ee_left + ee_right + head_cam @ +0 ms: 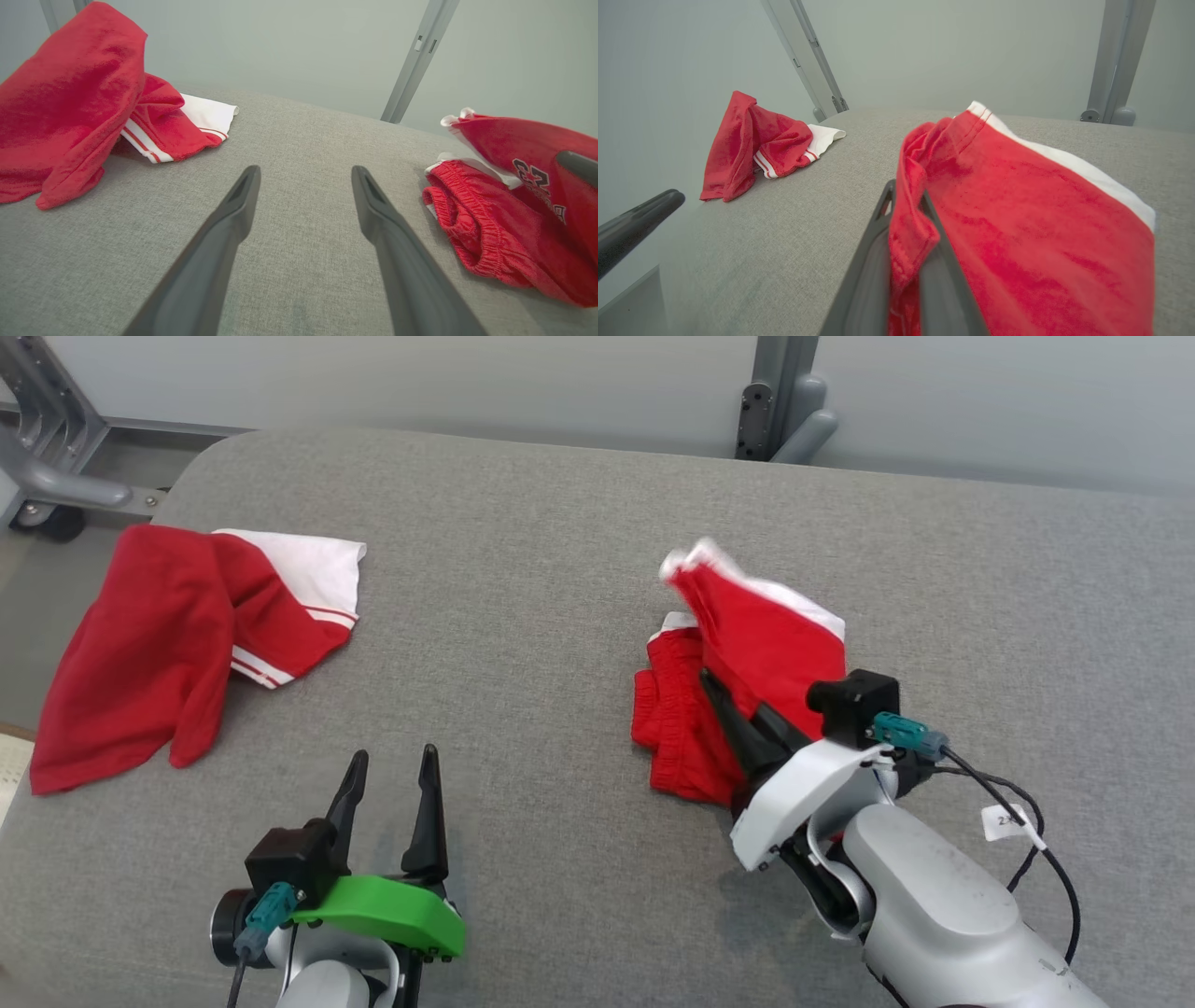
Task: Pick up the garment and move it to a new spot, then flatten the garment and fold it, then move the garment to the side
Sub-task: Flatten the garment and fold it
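Right claw (709, 683) clamps the garment (766, 644), partly raised, right of the wide-apart left claw (394, 758); relocating, flattening and folding seemingly all remain.

the head camera looked forward and down from high over the grey table (560, 504). the left wrist camera sat low, facing along the left gripper (304, 170) toward the wall (299, 46). the right wrist camera looked along the right gripper (906, 191), pressed close to the garment (1017, 224). all three shared the second red cloth (140, 644) on the table's left
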### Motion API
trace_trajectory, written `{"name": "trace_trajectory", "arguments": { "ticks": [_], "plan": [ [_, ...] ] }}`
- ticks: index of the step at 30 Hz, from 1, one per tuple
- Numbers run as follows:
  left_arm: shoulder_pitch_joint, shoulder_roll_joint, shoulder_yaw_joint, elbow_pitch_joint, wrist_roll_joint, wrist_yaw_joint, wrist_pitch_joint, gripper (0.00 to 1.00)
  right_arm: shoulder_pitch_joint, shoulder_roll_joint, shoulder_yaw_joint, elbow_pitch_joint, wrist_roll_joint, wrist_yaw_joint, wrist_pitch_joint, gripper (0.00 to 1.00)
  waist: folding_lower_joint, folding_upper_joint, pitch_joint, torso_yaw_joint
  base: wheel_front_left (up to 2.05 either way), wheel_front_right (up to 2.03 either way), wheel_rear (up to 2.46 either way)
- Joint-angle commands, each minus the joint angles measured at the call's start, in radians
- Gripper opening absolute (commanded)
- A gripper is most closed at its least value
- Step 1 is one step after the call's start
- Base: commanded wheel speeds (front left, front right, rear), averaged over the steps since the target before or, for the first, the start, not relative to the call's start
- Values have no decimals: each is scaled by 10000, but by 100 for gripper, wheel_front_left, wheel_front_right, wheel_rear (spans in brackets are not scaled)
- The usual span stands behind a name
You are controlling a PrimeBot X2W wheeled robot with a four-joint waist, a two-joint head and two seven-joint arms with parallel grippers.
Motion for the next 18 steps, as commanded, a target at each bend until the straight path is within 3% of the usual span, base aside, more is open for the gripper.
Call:
{"name": "trace_trajectory", "arguments": {
  "ticks": [1,3,4,5,11,18],
  "plan": [
    [130,47,38,-53,-174,74,1,100,-201,42,427,215,61,-1,-3,0,0,0,63,364,0,0,0],
    [73,43,7,-32,-141,66,1,100,-257,124,863,596,216,-1,-2,0,0,0,116,464,0,0,0],
    [59,46,14,-5,-159,95,0,100,-319,151,1026,757,268,-1,-3,27,0,0,139,498,0,0,0],
    [40,44,14,1,-165,111,0,100,-414,182,1140,902,357,-1,-3,100,0,0,166,516,0,0,0],
    [31,47,269,-13,-56,183,1,100,-529,349,1508,963,723,-1,-3,100,0,0,199,272,0,0,0],
    [215,46,917,-48,403,178,0,100,-25,-91,392,254,251,-2,-3,100,0,0,-80,-719,0,0,0]
  ]
}}
